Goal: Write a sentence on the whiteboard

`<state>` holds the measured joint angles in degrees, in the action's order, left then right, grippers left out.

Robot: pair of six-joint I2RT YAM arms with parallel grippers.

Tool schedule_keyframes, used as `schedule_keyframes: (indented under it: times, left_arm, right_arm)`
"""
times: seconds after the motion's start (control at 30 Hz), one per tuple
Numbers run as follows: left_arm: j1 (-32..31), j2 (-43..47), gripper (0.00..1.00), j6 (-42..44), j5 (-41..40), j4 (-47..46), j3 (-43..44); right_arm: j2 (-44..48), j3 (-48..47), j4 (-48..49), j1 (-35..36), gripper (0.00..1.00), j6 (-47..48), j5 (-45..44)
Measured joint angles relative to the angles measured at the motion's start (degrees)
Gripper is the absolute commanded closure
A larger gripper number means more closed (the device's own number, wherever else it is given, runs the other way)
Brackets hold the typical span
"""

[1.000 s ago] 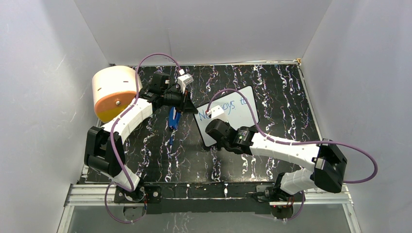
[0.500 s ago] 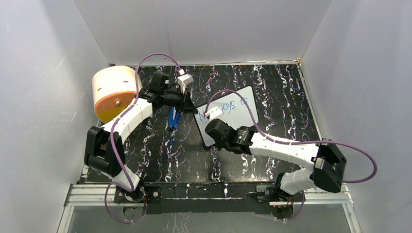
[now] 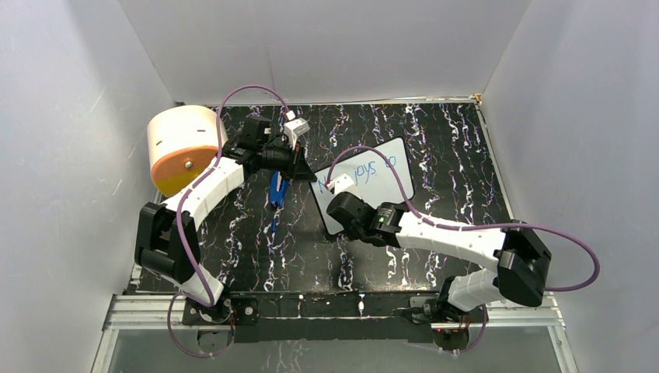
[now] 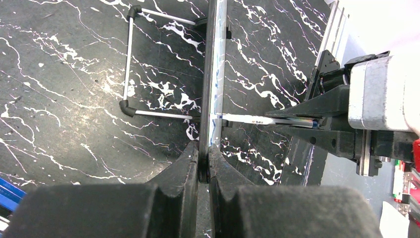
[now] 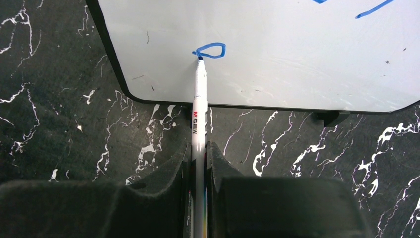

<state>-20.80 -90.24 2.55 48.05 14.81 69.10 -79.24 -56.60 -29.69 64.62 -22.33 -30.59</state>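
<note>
The whiteboard (image 3: 381, 190) lies tilted at mid-table, with blue words of the sentence (image 3: 373, 165) reading "joys to" on its top line. My left gripper (image 3: 308, 176) is shut on the board's left edge; the left wrist view shows the board edge-on (image 4: 213, 74) between the pads (image 4: 190, 166). My right gripper (image 3: 343, 205) is shut on a white marker (image 5: 199, 109). Its tip touches the whiteboard (image 5: 297, 64) at a small blue loop (image 5: 210, 50) near the lower left corner. The right arm hides the start of the top line.
A cream and orange cylinder (image 3: 183, 148) lies at the far left. A blue object (image 3: 278, 189) lies on the black marbled table (image 3: 256, 249) beside the left gripper. The board's wire stand (image 4: 130, 59) shows behind it. Grey walls enclose the table.
My right wrist has shifted slightly down the board with the marker. The left arm and the whiteboard have not moved.
</note>
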Motion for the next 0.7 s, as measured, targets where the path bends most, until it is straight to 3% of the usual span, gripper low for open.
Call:
schedule_keyframes:
  times: [0.7]
  left_arm:
    - [0.0, 0.0, 1.00, 0.0, 0.2, 0.0, 0.0]
  right_arm:
    - [-0.7, 0.0, -3.4, 0.0, 1.00, -0.8, -2.8]
